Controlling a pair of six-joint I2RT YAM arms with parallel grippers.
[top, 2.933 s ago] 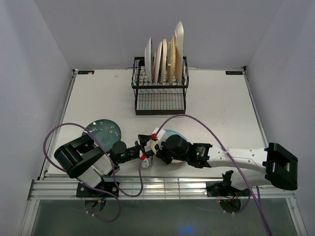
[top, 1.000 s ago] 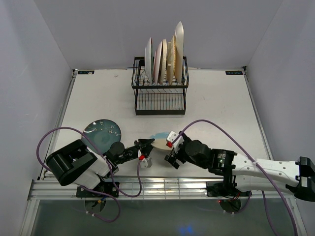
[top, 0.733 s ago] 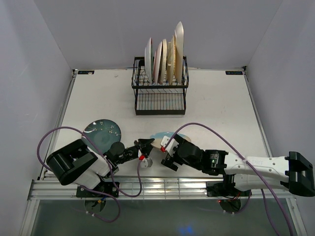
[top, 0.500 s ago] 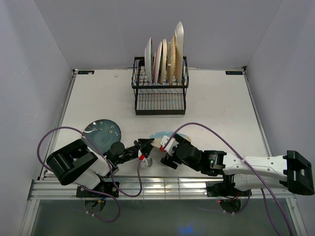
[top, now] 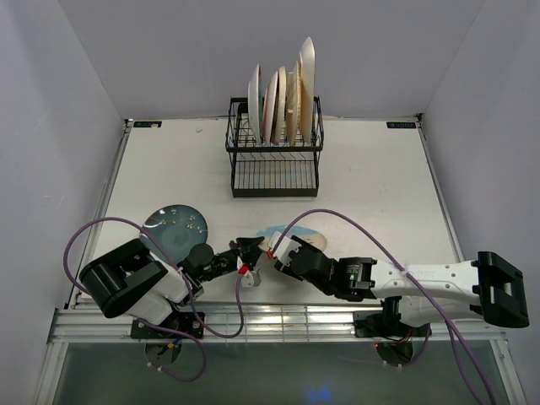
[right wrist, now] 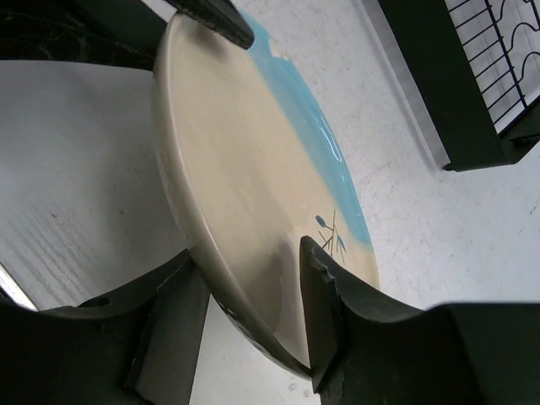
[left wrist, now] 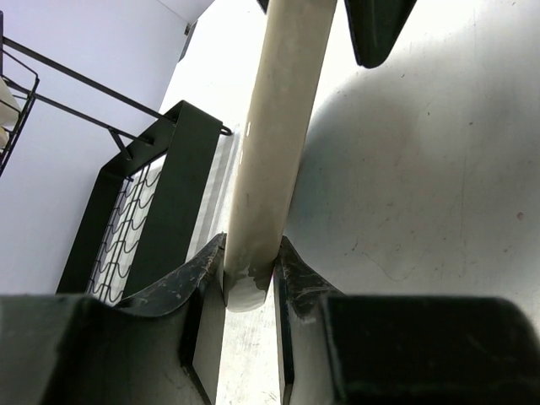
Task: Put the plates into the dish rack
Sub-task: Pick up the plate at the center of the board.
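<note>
At 6 o'clock in the overhead view, just ahead of the two arm bases, the left gripper point(top: 251, 250) and the right gripper point(top: 273, 251) come almost tip to tip above the near part of the white table point(top: 380, 186). Both reach for a cream round plate with a blue band and a small dark sprig point(top: 294, 234), which is tilted up on edge, not flat. The left gripper point(left wrist: 251, 257) is clenched on this plate: its wrist camera shows a black finger point(left wrist: 202, 287) on each side pressing the thick cream rim point(left wrist: 278, 126). The right gripper point(right wrist: 253, 278) straddles the rim further along. One finger is behind the underside and the other lies against the cream face point(right wrist: 245, 169) just beside the sprig. It has not clamped yet and only brackets the plate. At 9 o'clock from the held plate, near the left arm, a dark teal round plate point(top: 173, 226) lies flat on the table. Well apart at 12 o'clock, by the far edge, stands the black wire dish rack point(top: 276, 173). Five upright plates point(top: 283, 101) are slotted side by side in its upper tier.
</note>
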